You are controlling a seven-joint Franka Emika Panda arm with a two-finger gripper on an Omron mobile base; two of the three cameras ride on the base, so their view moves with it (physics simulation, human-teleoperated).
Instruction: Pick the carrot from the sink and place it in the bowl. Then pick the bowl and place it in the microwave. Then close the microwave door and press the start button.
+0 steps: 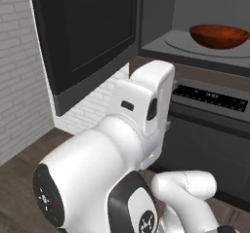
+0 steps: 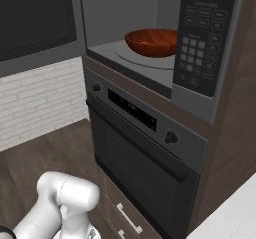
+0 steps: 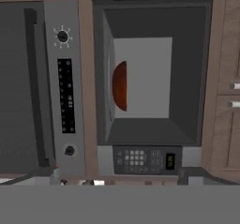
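Bowl [image 2: 151,42] sits on the round turntable [image 1: 205,49] inside the microwave [image 3: 150,82], near the middle of the tray, well back from the front lip of the cavity. Can't tell if the carrot is in it; the bowl's inside is too small to read. So the next thing to handle looks like the microwave door [image 1: 85,37], swung wide open to the left of the cavity.

Door: big stiff flat panel with dark glass, hinged, probably light to swing and needs no grasp. Best pushed with the finger sides or palm on its outer face near the free grey edge [image 1: 93,93], far from the hinge. Glass is smooth, so a glancing push could slide off; press square on.

Control panel [image 2: 200,43] is on the right edge of the microwave front, small flat buttons, wants one fingertip.

Arm: folded back low in front of the oven [image 2: 140,143], elbow bulky in the left base view, hand rolled sideways in the hand view, pointing at the cavity from well away. Gripper [image 3: 117,178] spread wide, holding nothing, touching nothing.
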